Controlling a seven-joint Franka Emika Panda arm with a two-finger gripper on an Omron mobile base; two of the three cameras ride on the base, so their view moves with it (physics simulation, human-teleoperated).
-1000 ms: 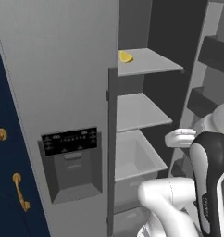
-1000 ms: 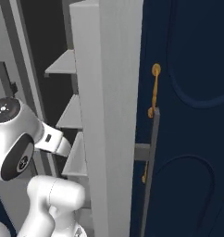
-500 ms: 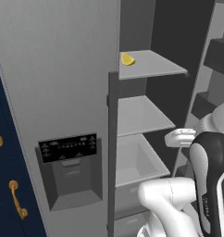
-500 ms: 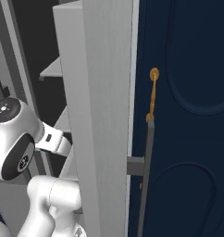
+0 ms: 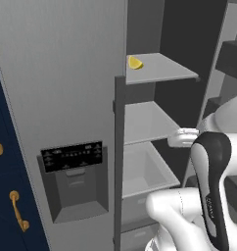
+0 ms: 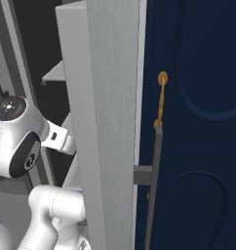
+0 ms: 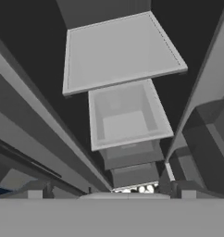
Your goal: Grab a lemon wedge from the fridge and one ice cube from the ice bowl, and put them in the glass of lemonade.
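Hand view looks down into the open fridge (image 5: 66,73) from up close: a bare shelf (image 7: 121,48), then a drawer bin (image 7: 127,115) under it. Gripper (image 7: 112,196) sits at the bottom edge, fingers spread as wide as they go, nothing between them. Left base view has the lemon wedge (image 5: 135,62) on the top shelf, near its back left corner, well above the arm. That wedge looks tiny, light and probably slick, so pinching its flat sides seems safest.
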